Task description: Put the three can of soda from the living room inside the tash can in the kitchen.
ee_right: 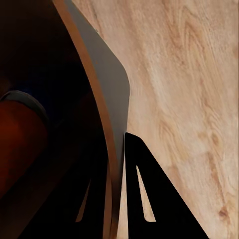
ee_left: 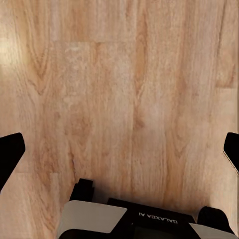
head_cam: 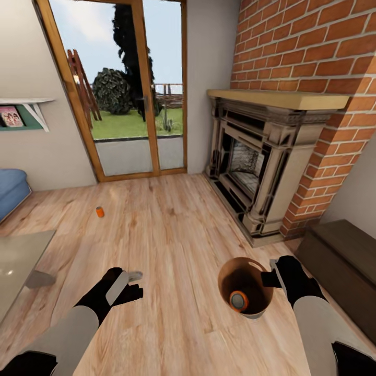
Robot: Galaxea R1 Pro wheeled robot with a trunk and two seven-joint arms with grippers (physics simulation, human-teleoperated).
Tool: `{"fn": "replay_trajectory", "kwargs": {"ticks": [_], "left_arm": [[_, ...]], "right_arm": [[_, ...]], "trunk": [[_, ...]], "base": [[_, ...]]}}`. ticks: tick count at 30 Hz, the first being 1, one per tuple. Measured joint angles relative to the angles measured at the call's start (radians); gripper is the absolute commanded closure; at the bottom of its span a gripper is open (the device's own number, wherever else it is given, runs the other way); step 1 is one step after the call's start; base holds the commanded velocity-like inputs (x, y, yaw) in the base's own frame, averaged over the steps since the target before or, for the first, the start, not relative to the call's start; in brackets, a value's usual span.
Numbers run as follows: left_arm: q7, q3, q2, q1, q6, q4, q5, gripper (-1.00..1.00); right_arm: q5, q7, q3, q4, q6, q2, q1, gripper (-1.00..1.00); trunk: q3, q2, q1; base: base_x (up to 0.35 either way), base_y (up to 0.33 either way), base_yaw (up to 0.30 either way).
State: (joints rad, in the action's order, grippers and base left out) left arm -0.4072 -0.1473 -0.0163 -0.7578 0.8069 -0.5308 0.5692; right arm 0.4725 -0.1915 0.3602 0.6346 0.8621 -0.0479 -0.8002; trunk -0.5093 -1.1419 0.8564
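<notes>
1. One soda can (head_cam: 239,300) is seen lying inside the trash can (head_cam: 263,310), which is held near, to the right, by the right gripper (head_cam: 275,278) clamped on its rim (ee_right: 115,149).
2. A second soda can (head_cam: 100,211) stands on the wood floor (head_cam: 172,230), far and left, well apart from the robot.
3. The left gripper (head_cam: 127,284) hangs with its fingers (ee_left: 10,157) spread apart, holding nothing.
4. The collecting step is judged under way; next, the base would be driven toward the far can and the free gripper lowered around it.

Grey forearms, black fingers (head_cam: 284,269) (Galaxea lettering)
</notes>
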Motion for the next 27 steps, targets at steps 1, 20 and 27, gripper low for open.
{"fn": "replay_trajectory", "kwargs": {"ticks": [1,20,27], "left_arm": [[0.0,0.0,0.0,0.0,0.0,0.0,0.0,-1.0],[0.001,0.0,0.001,0.0,0.0,-0.001,0.0,-1.0],[0.0,-0.039,0.001,0.0,-0.01,0.0,0.001,-1.0]], "right_arm": [[0.003,0.0,0.0,0.0,0.0,0.0,0.0,1.0],[0.014,0.001,-0.003,0.002,-0.001,0.003,0.0,1.0],[0.002,0.0,-0.003,0.002,0.0,0.003,0.0,1.0]], "trunk": [[0.0,0.0,0.0],[-0.001,0.0,0.0],[-0.001,0.0,0.0]], "base": [[0.347,0.0,0.03],[0.347,0.0,0.154],[0.347,0.0,0.142]]}}
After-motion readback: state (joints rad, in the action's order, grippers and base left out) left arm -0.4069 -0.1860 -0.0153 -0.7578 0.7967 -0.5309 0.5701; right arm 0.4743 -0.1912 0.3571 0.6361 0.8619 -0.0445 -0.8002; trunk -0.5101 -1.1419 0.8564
